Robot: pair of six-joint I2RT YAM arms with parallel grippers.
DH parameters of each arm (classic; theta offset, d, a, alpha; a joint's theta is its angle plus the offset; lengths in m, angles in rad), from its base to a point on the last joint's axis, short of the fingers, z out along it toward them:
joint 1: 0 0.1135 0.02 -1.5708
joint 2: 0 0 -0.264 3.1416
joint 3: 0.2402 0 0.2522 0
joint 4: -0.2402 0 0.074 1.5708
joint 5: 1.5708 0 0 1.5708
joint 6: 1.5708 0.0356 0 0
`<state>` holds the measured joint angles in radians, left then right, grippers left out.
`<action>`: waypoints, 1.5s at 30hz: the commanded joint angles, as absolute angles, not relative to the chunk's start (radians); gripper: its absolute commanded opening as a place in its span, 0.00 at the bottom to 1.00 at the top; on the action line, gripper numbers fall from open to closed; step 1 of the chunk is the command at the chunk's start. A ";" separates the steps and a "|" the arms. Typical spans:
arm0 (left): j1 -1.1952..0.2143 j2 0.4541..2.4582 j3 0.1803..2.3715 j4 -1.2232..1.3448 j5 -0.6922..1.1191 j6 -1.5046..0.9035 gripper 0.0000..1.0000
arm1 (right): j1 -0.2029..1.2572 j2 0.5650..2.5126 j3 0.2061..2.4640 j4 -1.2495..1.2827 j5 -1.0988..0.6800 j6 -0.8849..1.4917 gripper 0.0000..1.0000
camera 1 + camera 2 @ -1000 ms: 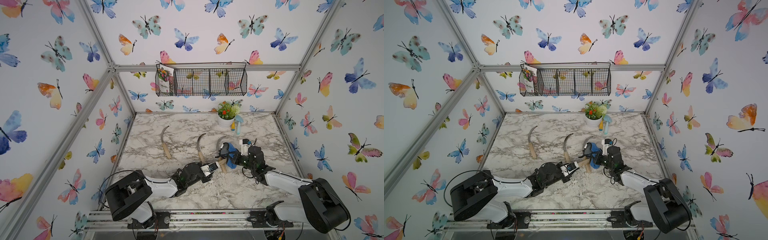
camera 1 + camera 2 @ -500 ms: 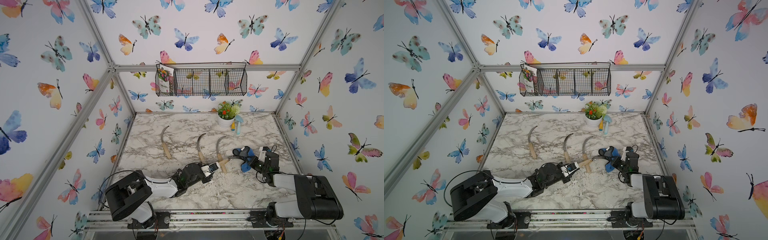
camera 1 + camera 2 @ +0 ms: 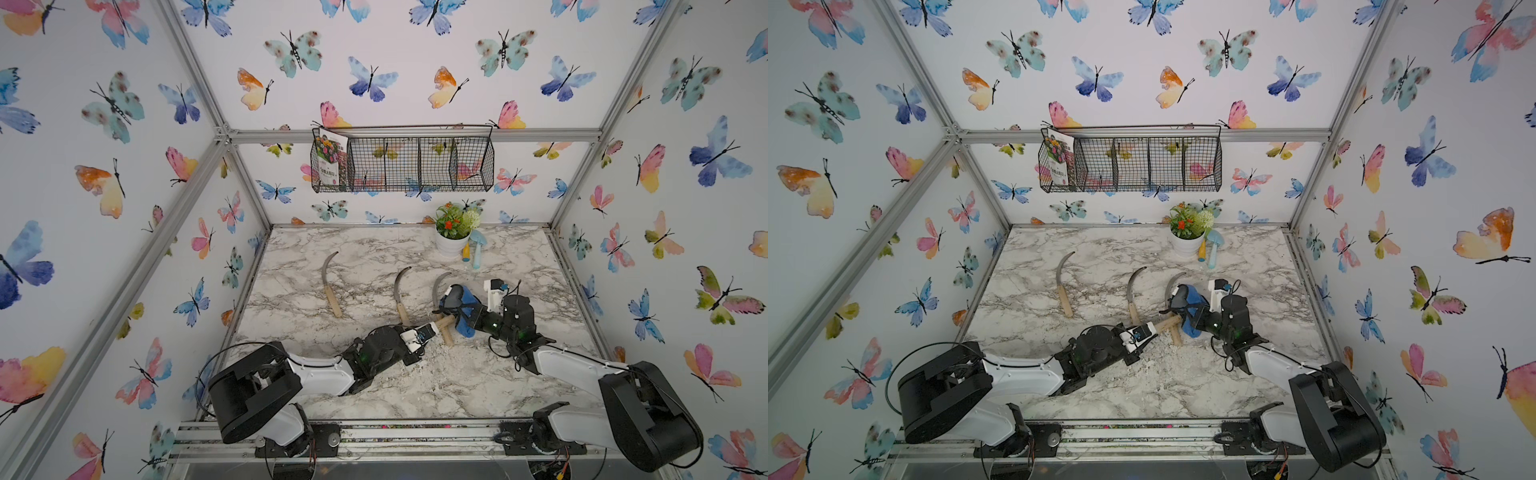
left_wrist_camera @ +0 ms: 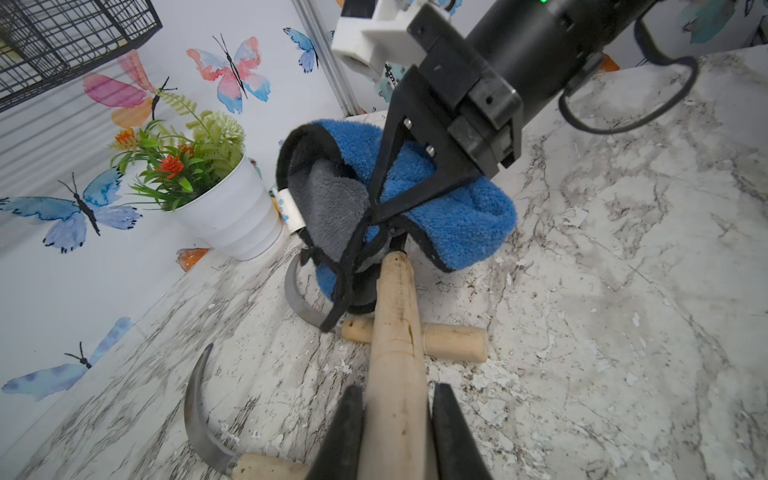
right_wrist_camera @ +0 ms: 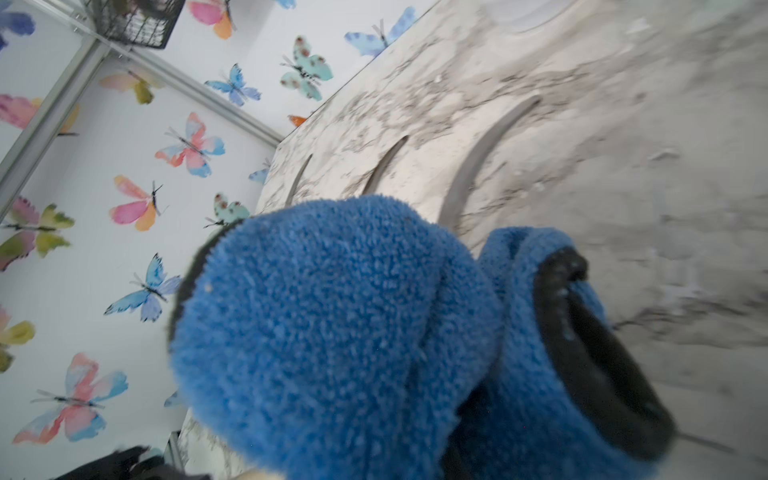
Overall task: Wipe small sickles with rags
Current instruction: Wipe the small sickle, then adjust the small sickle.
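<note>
My left gripper (image 4: 399, 390) is shut on the pale wooden handle of a small sickle (image 4: 395, 324) and holds it low over the table, also in a top view (image 3: 444, 322). Its blade is buried in the blue and grey rag (image 4: 457, 220). My right gripper (image 4: 374, 212) is shut on that rag and presses it over the blade. In the right wrist view the rag (image 5: 332, 332) hides the fingers. Three more sickles lie on the marble: one far left (image 3: 330, 286), one in the middle (image 3: 401, 295), and one (image 3: 436, 291) whose handle (image 4: 453, 340) crosses under the held one.
A white flower pot (image 3: 451, 245) and a light-blue trowel (image 3: 478, 247) stand at the back right. A wire basket (image 3: 403, 164) hangs on the back wall. White crumbs (image 3: 440, 353) are scattered on the table (image 3: 374, 249) near the left gripper.
My right gripper swung right, drawing the rag off the blade, and has come back left so the rag covers the blade again. The left gripper and its sickle have stayed put.
</note>
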<state>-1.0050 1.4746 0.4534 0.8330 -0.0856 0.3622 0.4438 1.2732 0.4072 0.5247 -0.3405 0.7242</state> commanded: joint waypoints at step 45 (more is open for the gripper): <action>-0.834 1.226 0.338 0.983 0.254 -0.281 0.00 | 0.764 1.150 0.475 0.423 -0.022 0.717 0.02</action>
<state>-0.8314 1.2140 0.3161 0.9733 0.1318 -0.2924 0.7601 1.1545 0.4324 0.3981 -0.0731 0.7315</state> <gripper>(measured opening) 0.217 0.137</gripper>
